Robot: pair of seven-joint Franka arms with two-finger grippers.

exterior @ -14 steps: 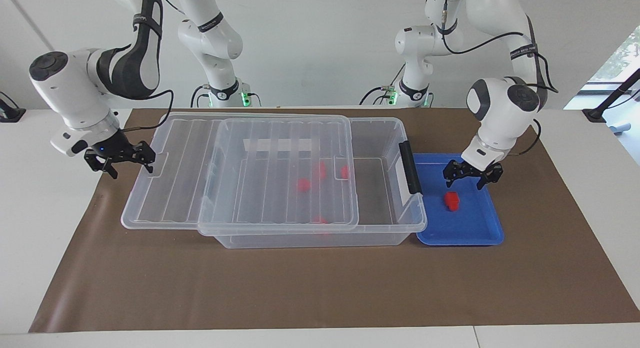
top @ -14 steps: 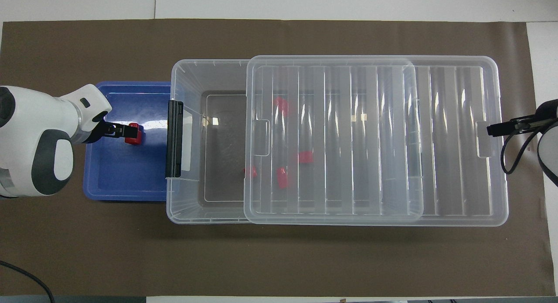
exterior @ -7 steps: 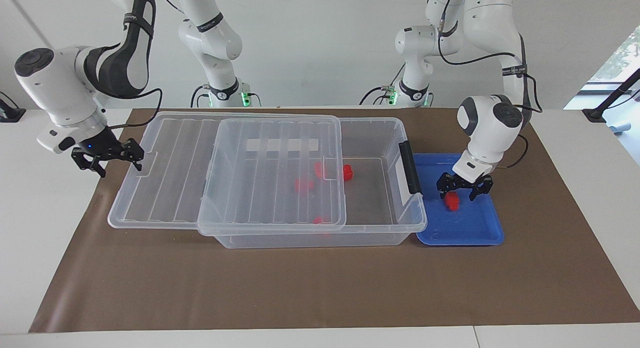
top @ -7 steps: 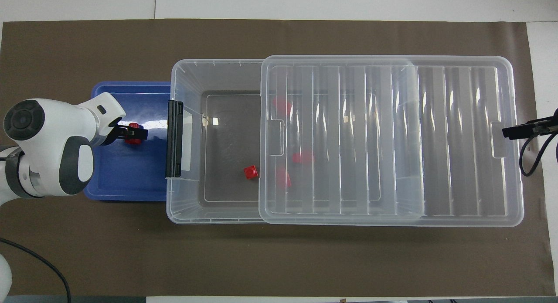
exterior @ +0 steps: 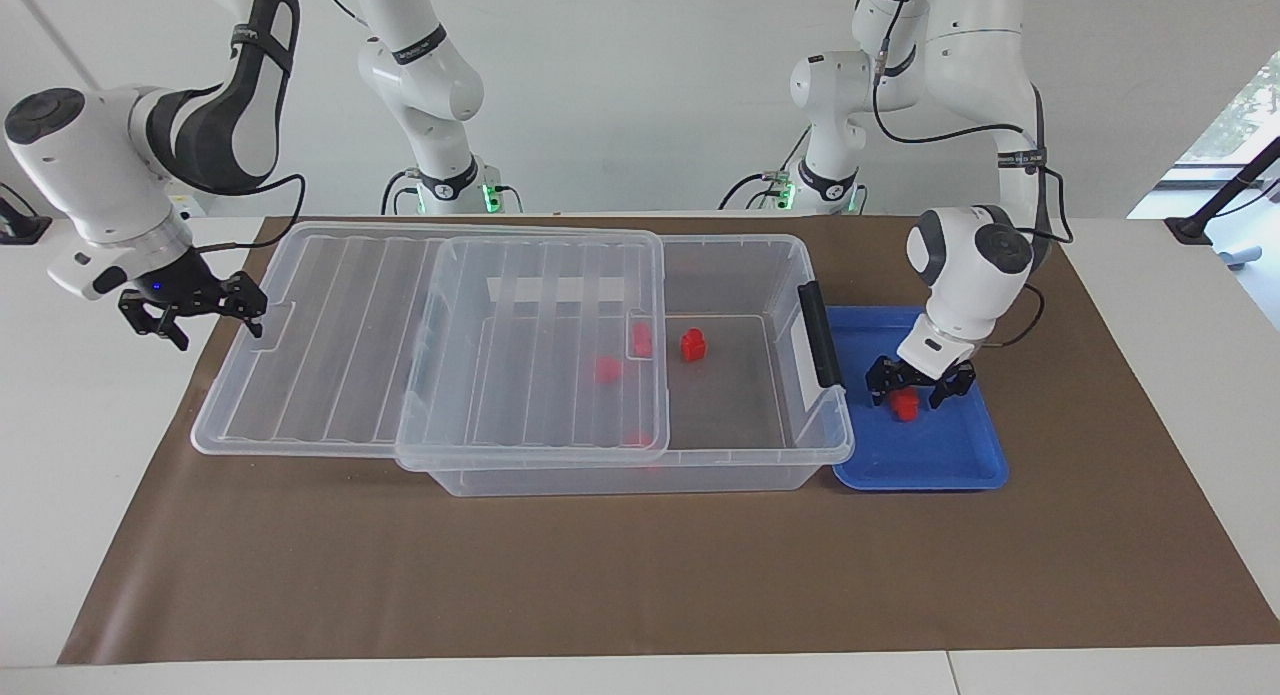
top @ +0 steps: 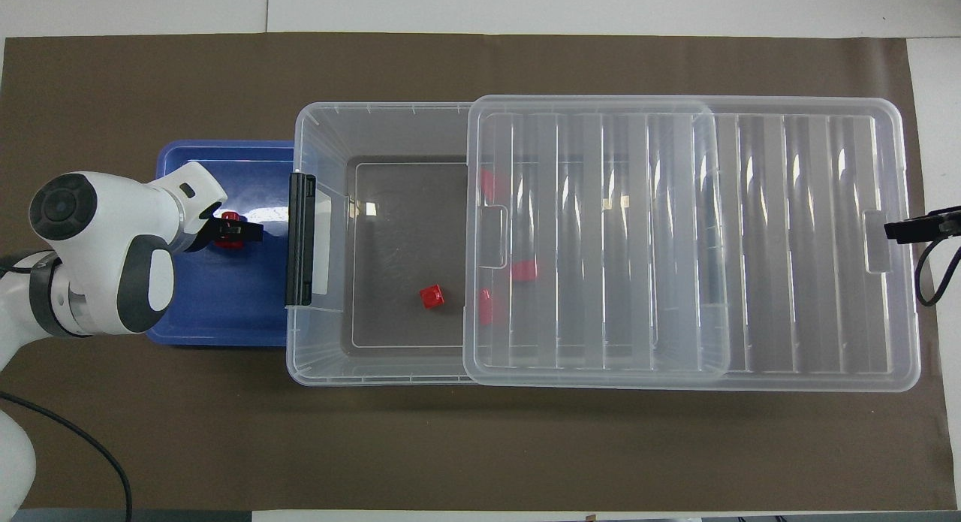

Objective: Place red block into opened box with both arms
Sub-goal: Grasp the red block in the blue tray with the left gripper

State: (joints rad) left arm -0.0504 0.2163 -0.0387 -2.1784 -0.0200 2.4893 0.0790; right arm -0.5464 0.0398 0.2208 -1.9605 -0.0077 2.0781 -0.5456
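Red block (exterior: 905, 404) sits between left tool's (exterior: 919, 384) spread fingers.

Lid (top: 691, 236) blurs red blocks (top: 523, 270); right end effector (top: 912, 227) cut off.

A clear box (top: 375, 236) is seen on a brown mat (top: 480, 447), its ribbed lid (top: 691, 240) slid toward the right arm's end so that the part toward the left arm's end is uncovered. One red block (top: 432, 296) is seen on the bare floor of the box; others are visible through the lid. Just beside the box's black latch (top: 300, 239) a blue tray (top: 218, 312) is set. The left gripper (top: 239, 230) is placed over another red block (top: 227, 241) in the tray. The right gripper (top: 912, 227) is seen at the lid's end tab.
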